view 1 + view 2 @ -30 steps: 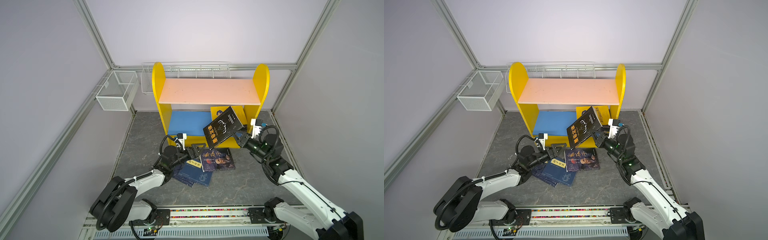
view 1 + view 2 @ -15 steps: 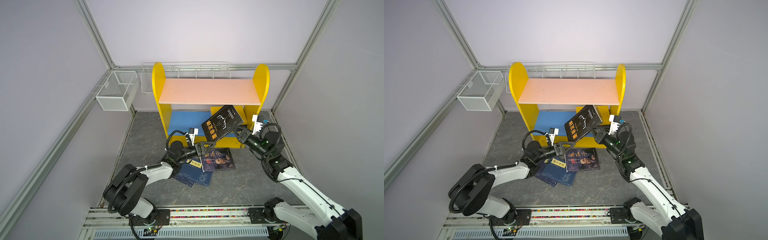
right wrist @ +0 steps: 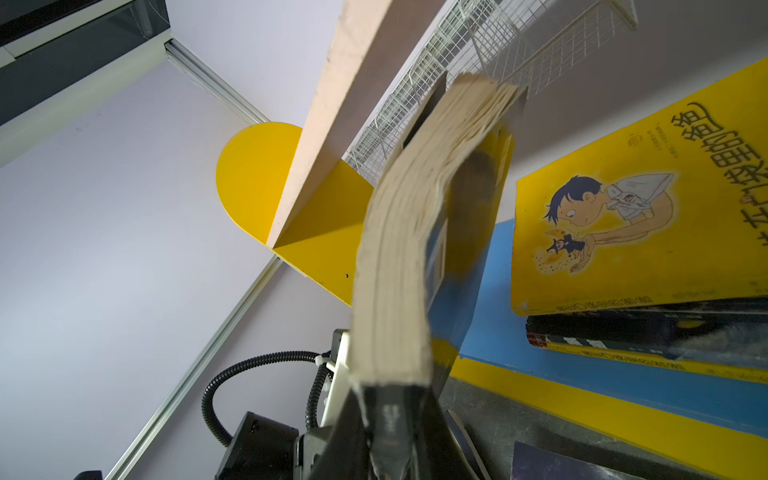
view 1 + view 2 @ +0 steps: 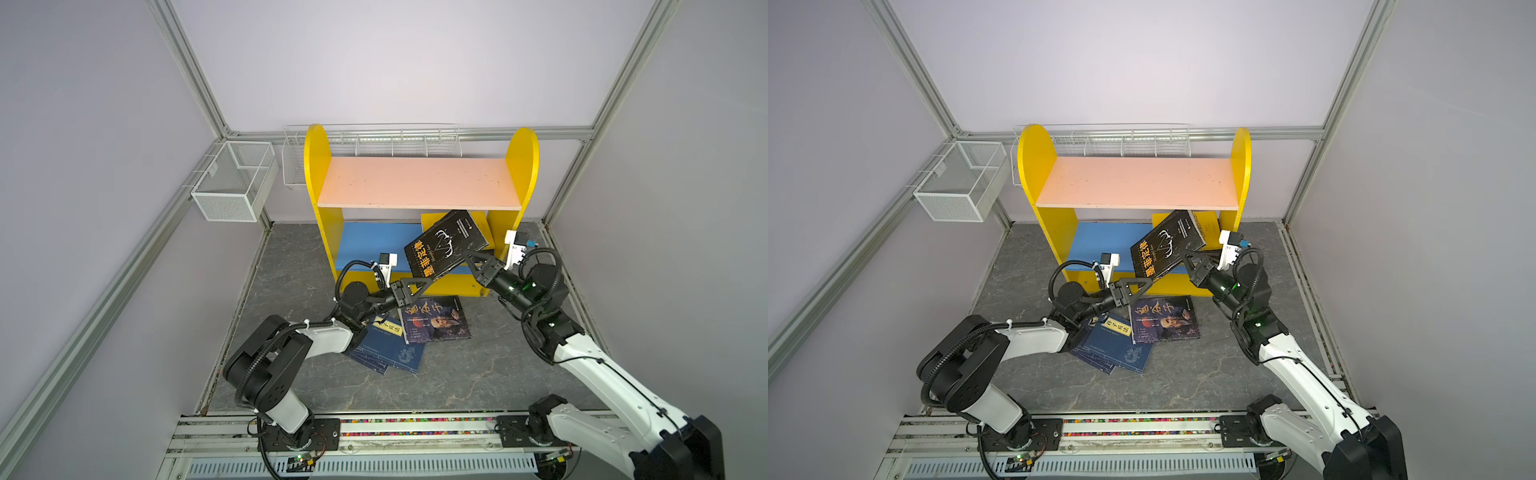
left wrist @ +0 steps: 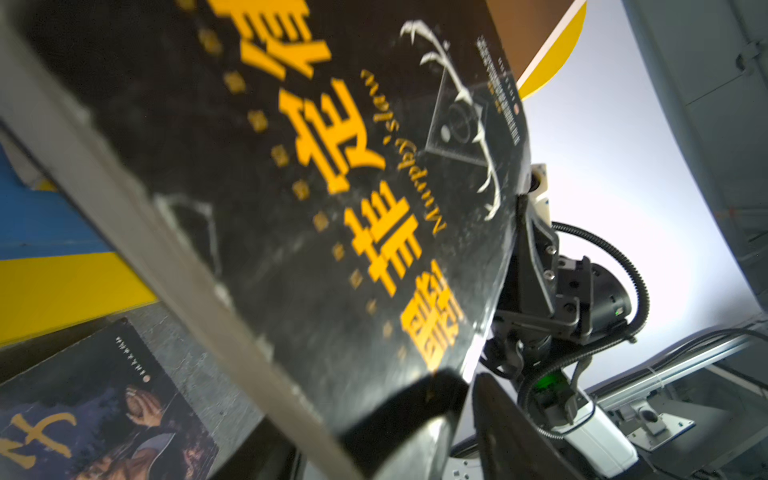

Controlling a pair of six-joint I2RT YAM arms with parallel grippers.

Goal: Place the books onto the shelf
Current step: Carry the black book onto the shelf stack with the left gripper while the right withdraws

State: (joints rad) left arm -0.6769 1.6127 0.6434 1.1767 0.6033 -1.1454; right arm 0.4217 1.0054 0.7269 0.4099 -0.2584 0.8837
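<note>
My right gripper [image 4: 472, 258] [image 3: 390, 419] is shut on a black book with orange characters [image 4: 446, 245] [image 4: 1167, 245]. The book hangs tilted in front of the shelf [image 4: 316, 166], below its pink board [image 4: 415, 183]. My left gripper [image 4: 424, 284] [image 5: 395, 428] stands open with its jaws on either side of that book's lower corner [image 5: 332, 187]; a slit of light shows beside one finger [image 5: 498, 415]. A yellow cartoon book [image 3: 623, 208] leans on the blue board [image 4: 365, 241] over dark books [image 3: 623, 332]. A purple book [image 4: 436, 320] and navy books [image 4: 390, 349] lie on the floor.
A white wire mesh basket [image 4: 232, 183] hangs on the left wall. A wire rack [image 4: 374, 141] runs behind the shelf's top. Metal frame posts [image 4: 573, 174] stand in the corners, and the arms' base rail [image 4: 415, 428] runs along the front.
My left gripper rose from the floor books and moved right to the held book's lower corner, its jaws narrowing. My right gripper carried the book slightly toward the shelf.
</note>
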